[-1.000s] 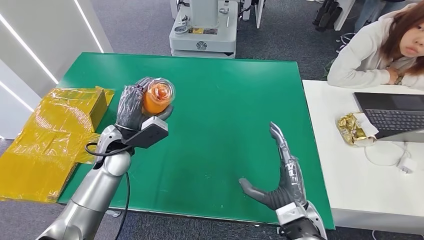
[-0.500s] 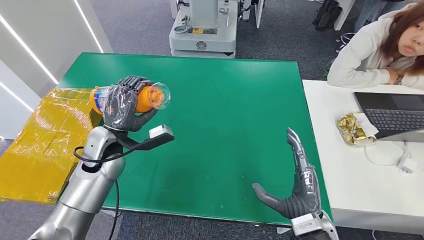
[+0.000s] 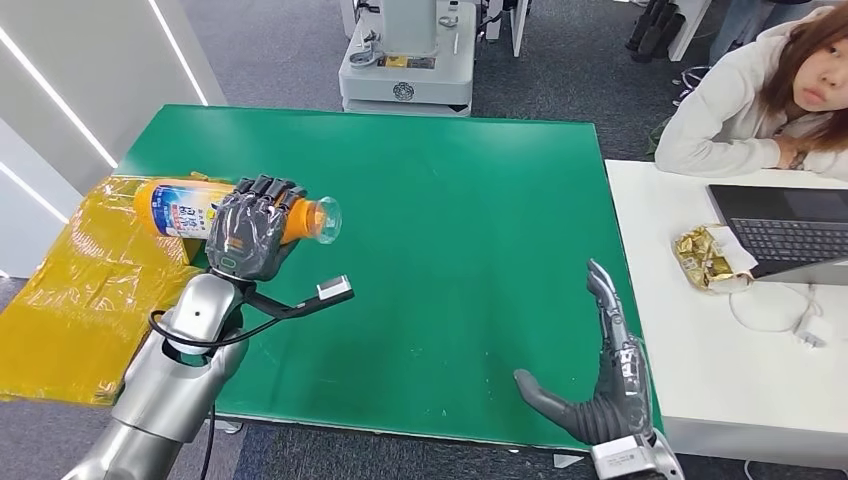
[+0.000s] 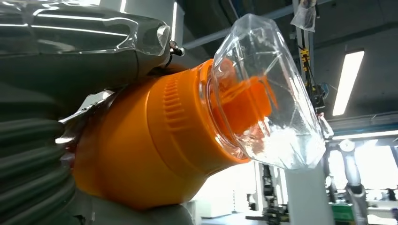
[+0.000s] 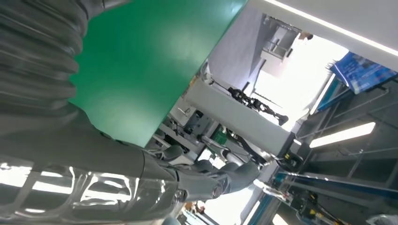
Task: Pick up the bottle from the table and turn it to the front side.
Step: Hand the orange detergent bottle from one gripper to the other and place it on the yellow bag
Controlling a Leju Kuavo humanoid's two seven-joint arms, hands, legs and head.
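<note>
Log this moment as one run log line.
left hand: holds bottle sideways above green table | right hand: open, holds nothing | step: turning bottle

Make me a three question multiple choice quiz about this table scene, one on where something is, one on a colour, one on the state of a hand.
1. Where is the bottle?
A. Lying on the green table
B. Held up by the left hand
C. On the white desk

2. What colour is the table top?
A. Green
B. Yellow
C. Grey

3. How is the right hand?
A. Holding the bottle
B. Pressing on the laptop
C. Open, holding nothing

Answers:
1. B: the left hand wraps around the bottle's middle, clear of the table.
2. A: the head view shows a green surface.
3. C: its fingers are spread with nothing between them, near the table's near edge.
</note>
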